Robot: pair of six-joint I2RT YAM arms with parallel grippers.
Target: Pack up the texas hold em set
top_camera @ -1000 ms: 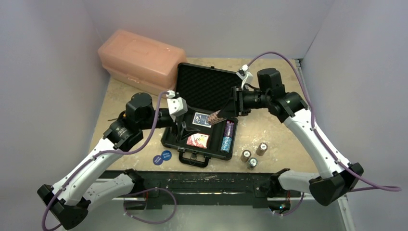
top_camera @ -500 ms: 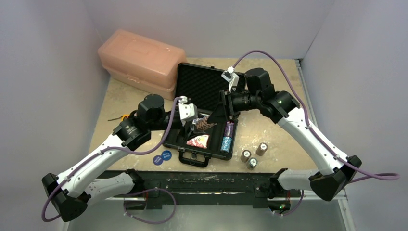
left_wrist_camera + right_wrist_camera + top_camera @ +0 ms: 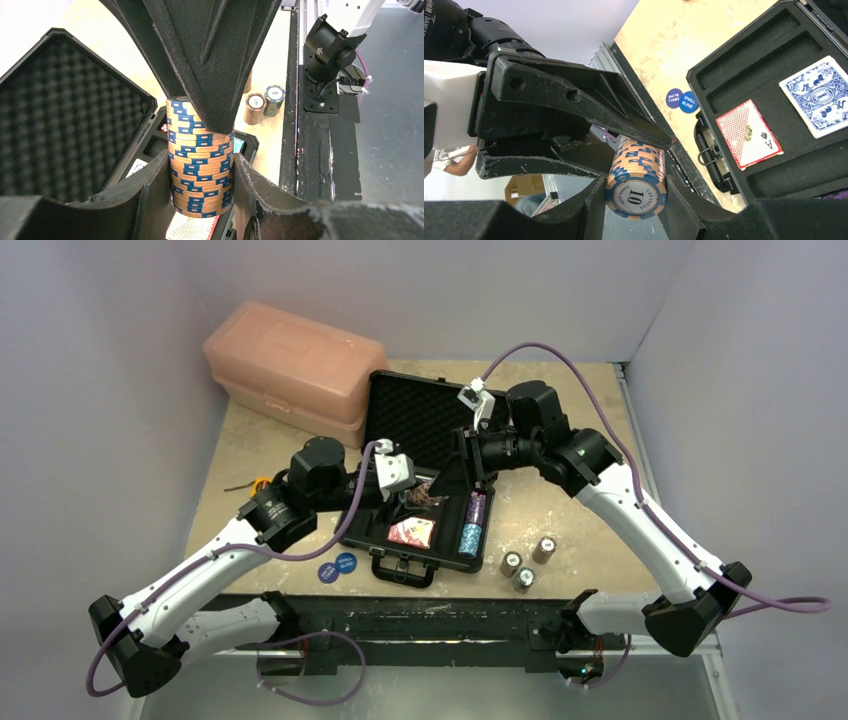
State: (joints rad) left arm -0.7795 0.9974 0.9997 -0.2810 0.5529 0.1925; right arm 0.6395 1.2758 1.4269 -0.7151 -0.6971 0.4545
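Poker chip stack [image 3: 200, 150] sits between both jaw pairs, above open briefcase [image 3: 774, 60]. Left gripper [image 3: 201, 162] clenched on stack sides, right gripper [image 3: 635, 186] grasping near its "10" end. Likely handover, reorienting for slot.

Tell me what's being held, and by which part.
The orange-and-blue chip stack, by both: right fingers pinch its sides at the "10" end, left fingers at the opposite end.

Bright, even light; nearest fingers [image 3: 150, 200] dark, slightly soft.
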